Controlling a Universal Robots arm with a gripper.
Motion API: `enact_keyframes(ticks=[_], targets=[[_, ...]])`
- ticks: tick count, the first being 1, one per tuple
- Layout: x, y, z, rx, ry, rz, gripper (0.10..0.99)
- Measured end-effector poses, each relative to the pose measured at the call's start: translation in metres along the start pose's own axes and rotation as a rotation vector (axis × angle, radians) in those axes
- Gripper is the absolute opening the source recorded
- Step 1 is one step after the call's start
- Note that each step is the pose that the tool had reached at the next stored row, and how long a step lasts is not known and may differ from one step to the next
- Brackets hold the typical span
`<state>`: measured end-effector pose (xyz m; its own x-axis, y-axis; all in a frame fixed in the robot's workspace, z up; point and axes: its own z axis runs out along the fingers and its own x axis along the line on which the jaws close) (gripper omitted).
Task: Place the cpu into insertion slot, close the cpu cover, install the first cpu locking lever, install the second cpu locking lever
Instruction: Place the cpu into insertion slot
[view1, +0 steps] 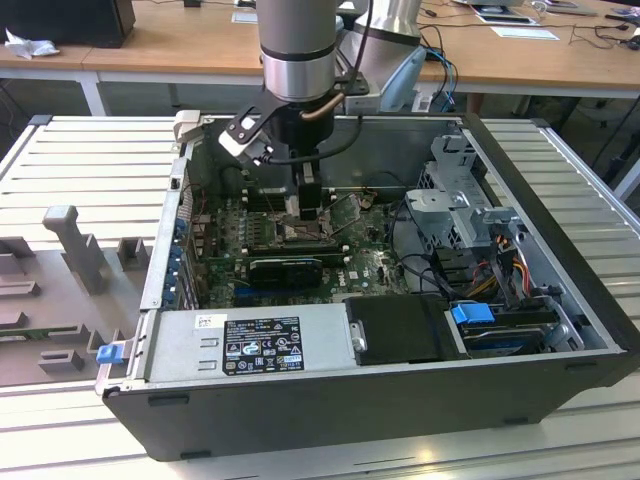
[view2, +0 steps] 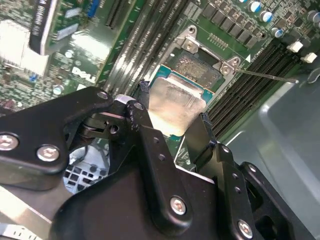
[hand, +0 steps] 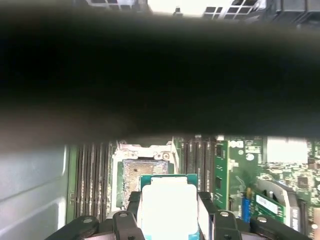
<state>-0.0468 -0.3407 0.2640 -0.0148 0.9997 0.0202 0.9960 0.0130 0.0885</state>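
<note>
Motherboard (view2: 87, 47) slot (view2: 197, 67) seemingly half-hidden behind cpu (view2: 175, 102)

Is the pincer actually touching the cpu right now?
Touching. In the second wrist view the pincer has its two fingers pressed against opposite edges of the cpu, with no gap at either side.

In the second wrist view the cpu (view2: 175, 107) covers part of the insertion slot (view2: 199, 67). In the first wrist view a broad dark band (hand: 160, 70), too vague to name, hides whatever lies beyond the slot, and the picture's edge cuts off the cpu.
</note>
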Motion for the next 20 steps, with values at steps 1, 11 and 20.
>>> enact_keyframes(ticks=[1,11,20], targets=[[0.0028,-0.0002,0.0023,0.0,-0.0001,0.0,0.529],[0.0172,-0.0026,0.0327,0.0,-0.0015,0.018,0.529],[0.017,-0.0068,0.0538,0.0,-0.0046,0.052,0.529]])
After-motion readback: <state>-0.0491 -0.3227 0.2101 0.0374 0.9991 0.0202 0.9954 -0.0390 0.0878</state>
